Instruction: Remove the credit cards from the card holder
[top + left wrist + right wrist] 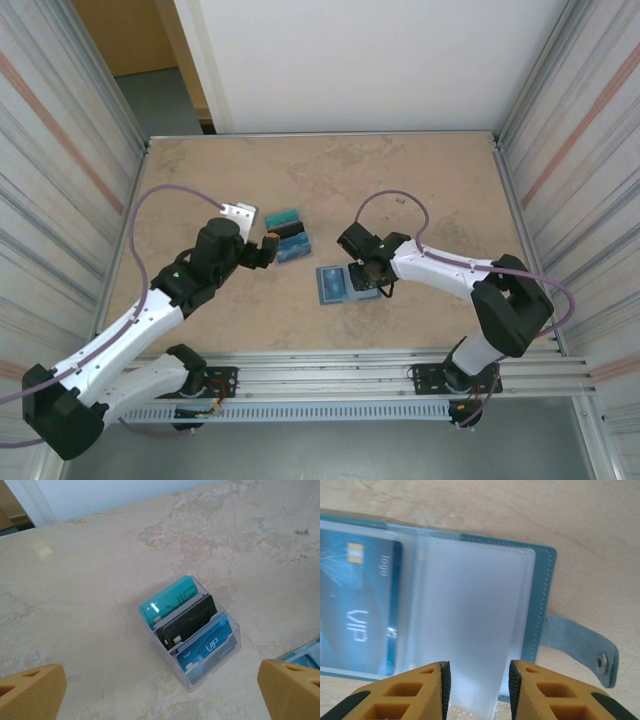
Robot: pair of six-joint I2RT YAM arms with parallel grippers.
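The steel-blue card holder [333, 284] lies open on the table, its snap tab [580, 647] sticking out to the side. A blue VIP credit card [357, 595] sits in one clear sleeve; the frosted sleeve [470, 610] beside it looks empty. My right gripper [479, 690] hovers just over that sleeve, jaws partly open and nothing pinched. Teal [170, 600], black [187, 620] and blue [207, 647] credit cards stand in a clear plastic rack [220, 672]. My left gripper [162, 692] is wide open just short of the rack.
The rack [289, 236] stands mid-table, just left of the holder. A small white metal bracket [238, 212] is mounted on my left wrist, behind the gripper [270, 248]. Corrugated walls close in both sides, and a rail runs along the near edge.
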